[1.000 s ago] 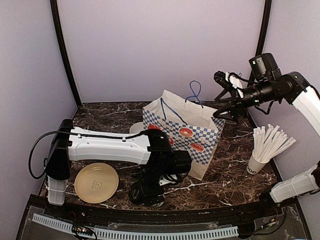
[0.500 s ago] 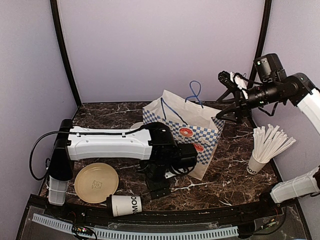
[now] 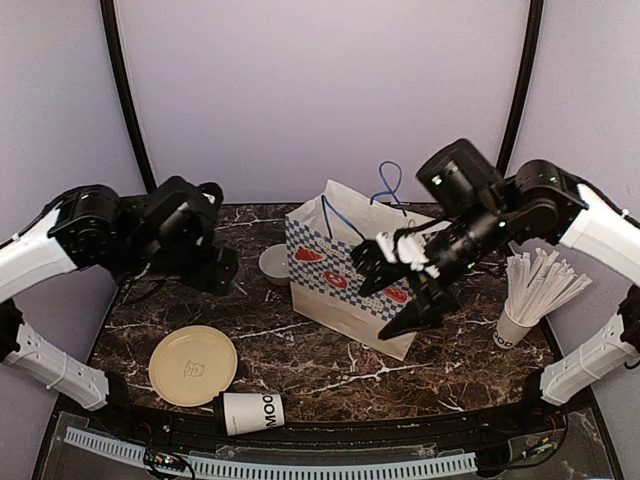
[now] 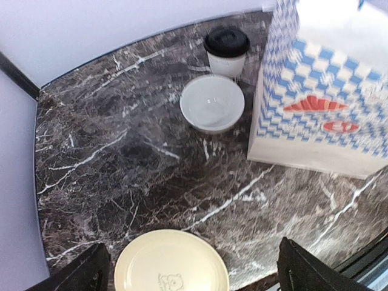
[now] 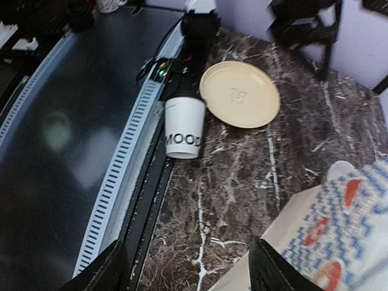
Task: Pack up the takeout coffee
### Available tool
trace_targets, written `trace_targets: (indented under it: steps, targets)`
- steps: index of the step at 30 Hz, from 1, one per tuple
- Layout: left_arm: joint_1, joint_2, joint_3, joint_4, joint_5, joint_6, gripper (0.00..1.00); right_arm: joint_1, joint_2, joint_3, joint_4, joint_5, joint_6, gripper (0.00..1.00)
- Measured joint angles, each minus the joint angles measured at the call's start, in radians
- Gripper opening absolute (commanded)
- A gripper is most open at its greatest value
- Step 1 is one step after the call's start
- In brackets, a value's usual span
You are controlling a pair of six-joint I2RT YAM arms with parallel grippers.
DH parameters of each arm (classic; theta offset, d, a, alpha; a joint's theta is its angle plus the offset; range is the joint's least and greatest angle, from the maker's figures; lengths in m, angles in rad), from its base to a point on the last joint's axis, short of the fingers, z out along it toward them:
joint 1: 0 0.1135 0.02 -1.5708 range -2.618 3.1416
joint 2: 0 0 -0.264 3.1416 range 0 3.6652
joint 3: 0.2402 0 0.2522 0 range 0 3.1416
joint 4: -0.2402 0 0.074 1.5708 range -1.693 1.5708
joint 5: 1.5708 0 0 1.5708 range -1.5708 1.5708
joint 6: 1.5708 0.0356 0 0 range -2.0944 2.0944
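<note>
Where the coffee lies: we find one fallen cup (image 3: 250, 410) on its side at the near edge of the table (image 3: 320, 350), just right of the plate (image 3: 193, 365). The lidded cup (image 4: 227, 51) stands upright on the far side, just beside the bowl (image 4: 212, 103) and near the far left corner of the bag (image 3: 365, 275). Neither cup is packed.
Left gripper (image 4: 191, 270): jaws wide with nothing between them, high over the left of the table.
Right gripper (image 5: 188, 267): jaws apart and empty, hanging in front of the near face of the bag.
Risk, rolling: the fallen cup is round and lies close to the near edge. We judge that a finger landing off centre could push it along the edge or over it.
Risk, crushing: a paper wall gripped across its side is likely to fold if the jaws shut hard.
Risk, bag: it is tall and looks light, with blue handles standing above its mouth. A brush from the right arm could shift or tip it, and a handle could catch a finger.
Risk, crowding: the lidded cup has the bowl and the bag close by, so wide jaws coming down could knock either.
Risk, wrong item: the cup of sticks (image 3: 515, 325) at the right looks much like the coffee cups, and we would not pack it.
Not determined: whether the fallen cup holds liquid. We see no spill.
</note>
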Motion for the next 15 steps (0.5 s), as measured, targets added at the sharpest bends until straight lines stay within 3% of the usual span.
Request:
trace_targets:
  steps: [3,7,10,15]
  targets:
    - [0.008,-0.228,-0.131,0.094,-0.047,-0.069,0.97,0.171,0.111,-0.073,0.079,0.105,0.038,0.79]
    - [0.009,-0.430,-0.224,0.192,-0.095,-0.121,0.96,0.289,0.275,-0.101,0.171,0.205,0.091,0.84]
    - [0.010,-0.464,-0.233,0.225,-0.111,-0.122,0.96,0.319,0.376,-0.095,0.235,0.249,0.127,0.86]
    - [0.010,-0.377,-0.223,0.226,-0.114,-0.110,0.96,0.331,0.525,-0.016,0.308,0.289,0.173,0.89]
